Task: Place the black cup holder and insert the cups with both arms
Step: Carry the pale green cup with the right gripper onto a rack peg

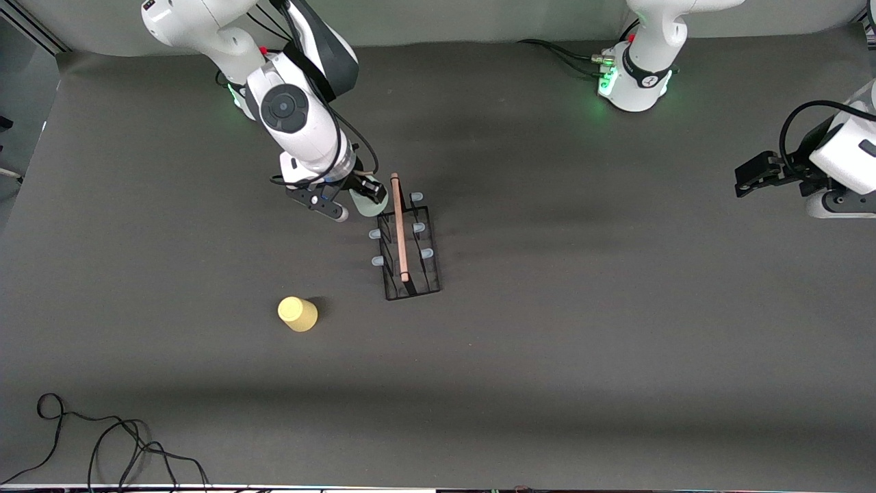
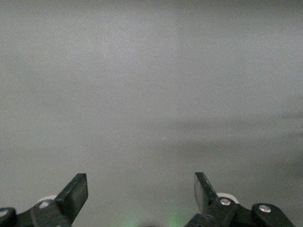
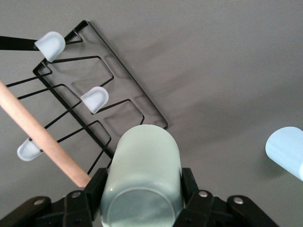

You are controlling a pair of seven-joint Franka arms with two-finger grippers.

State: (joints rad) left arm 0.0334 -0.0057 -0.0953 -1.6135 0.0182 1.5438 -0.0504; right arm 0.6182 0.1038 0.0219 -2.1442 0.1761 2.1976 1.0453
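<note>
On the dark grey table (image 1: 582,342) our black cup holder (image 1: 409,250) stands placed, pegs all bare. Our right gripper (image 3: 142,198) clamps the pale green cup (image 3: 142,179) over its end farthest from the front camera; the yellow cup (image 1: 298,314) lies beside the holder. Our left gripper (image 2: 141,194) waits, fingers wide, well apart from the holder.

I see the dark grey matte table surface (image 1: 582,342) filling nearly the whole front view, with a pale wall (image 1: 479,17) running along its edge at the robots' bases. A thin black cable (image 1: 109,445) lies in loose loops on the table at the right arm's end, close to the edge nearest the front camera. Black cables (image 1: 558,51) also lie on the table beside the left arm's base.
</note>
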